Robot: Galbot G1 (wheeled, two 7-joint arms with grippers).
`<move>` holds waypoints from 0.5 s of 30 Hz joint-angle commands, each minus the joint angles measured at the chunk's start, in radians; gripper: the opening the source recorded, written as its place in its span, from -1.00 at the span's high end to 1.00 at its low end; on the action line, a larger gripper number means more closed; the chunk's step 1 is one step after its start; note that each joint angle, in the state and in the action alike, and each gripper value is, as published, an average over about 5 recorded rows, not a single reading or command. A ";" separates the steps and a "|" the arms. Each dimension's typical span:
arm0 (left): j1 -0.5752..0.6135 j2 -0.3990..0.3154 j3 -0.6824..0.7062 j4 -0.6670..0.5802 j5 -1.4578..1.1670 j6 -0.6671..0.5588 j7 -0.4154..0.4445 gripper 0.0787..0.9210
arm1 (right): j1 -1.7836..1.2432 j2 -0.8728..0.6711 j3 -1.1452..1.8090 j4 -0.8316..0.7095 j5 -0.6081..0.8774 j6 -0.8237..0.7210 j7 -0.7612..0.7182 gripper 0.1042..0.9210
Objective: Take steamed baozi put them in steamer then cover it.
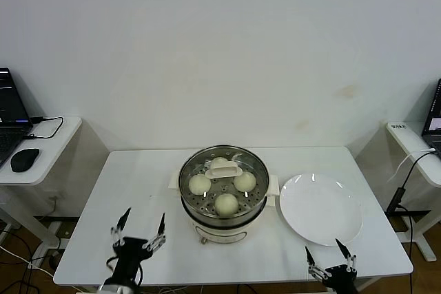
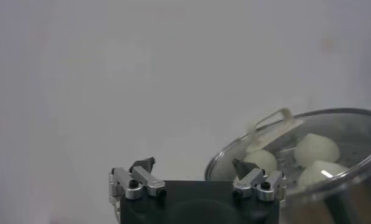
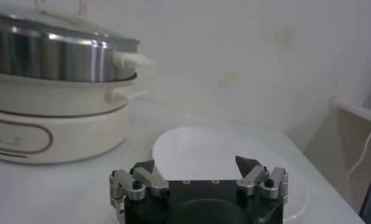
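Head view: four creamy baozi (image 1: 226,202) under the steamer's (image 1: 222,222) glass cover (image 1: 223,170); both hands released.

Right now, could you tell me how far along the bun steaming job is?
It looks finished. Four buns sit in the steamer, and the glass lid covers it. The plate beside it is bare. Nothing is in hand: the left pincer and right pincer are open near the table's front edge. Nothing visible is left.
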 commanded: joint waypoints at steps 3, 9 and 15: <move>0.141 -0.019 -0.081 0.107 -0.168 -0.167 -0.018 -0.77 | -0.018 -0.039 -0.050 0.046 0.073 -0.029 0.023 -0.76; 0.115 -0.021 -0.077 0.097 -0.166 -0.162 -0.004 -0.77 | -0.019 -0.036 -0.068 0.067 0.081 -0.057 0.043 -0.76; 0.102 -0.028 -0.073 0.110 -0.165 -0.157 -0.002 -0.77 | -0.016 -0.031 -0.089 0.070 0.075 -0.072 0.058 -0.76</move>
